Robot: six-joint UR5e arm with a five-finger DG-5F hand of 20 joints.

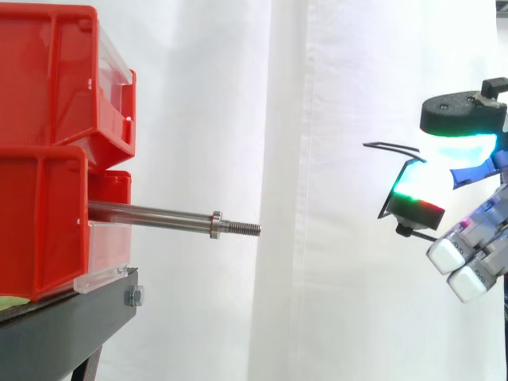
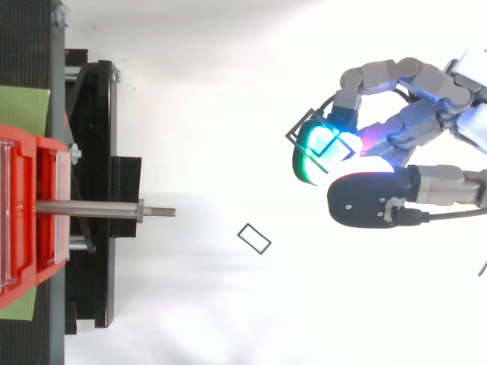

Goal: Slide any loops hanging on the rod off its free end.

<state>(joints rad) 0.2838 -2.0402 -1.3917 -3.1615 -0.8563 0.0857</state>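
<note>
Nearest the arm, we saw the hand (image 2: pixel 415 125) held high at the right of the side view, well apart from the rod. Its fingers were curled inward, and the glowing fingertips (image 2: pixel 308 163) pinched a thin black rectangular loop (image 2: pixel 299 124). In the side view that held loop showed as fine dark lines just left of the green and cyan pads, with the other fingers folded below it.

Farther out, we found a second loop (image 2: pixel 259 234), smaller and also rectangular, lying flat on the white ground (image 2: pixel 228 319). In the top view it sat between the hand and the rod's tip, touching neither.

Beyond it, the rod (image 1: pixel 159 214) pointed level toward the hand. Its threaded free end (image 1: pixel 244 228) projected past a small collar (image 1: pixel 216 224), and its other end ran into the lower red bin (image 1: pixel 40 222). An upper red bin (image 1: pixel 48 79) was stacked on top of that one, and both rested on the black stand (image 1: pixel 63 325). Behind everything hung the white curtain (image 1: pixel 333 95).
</note>
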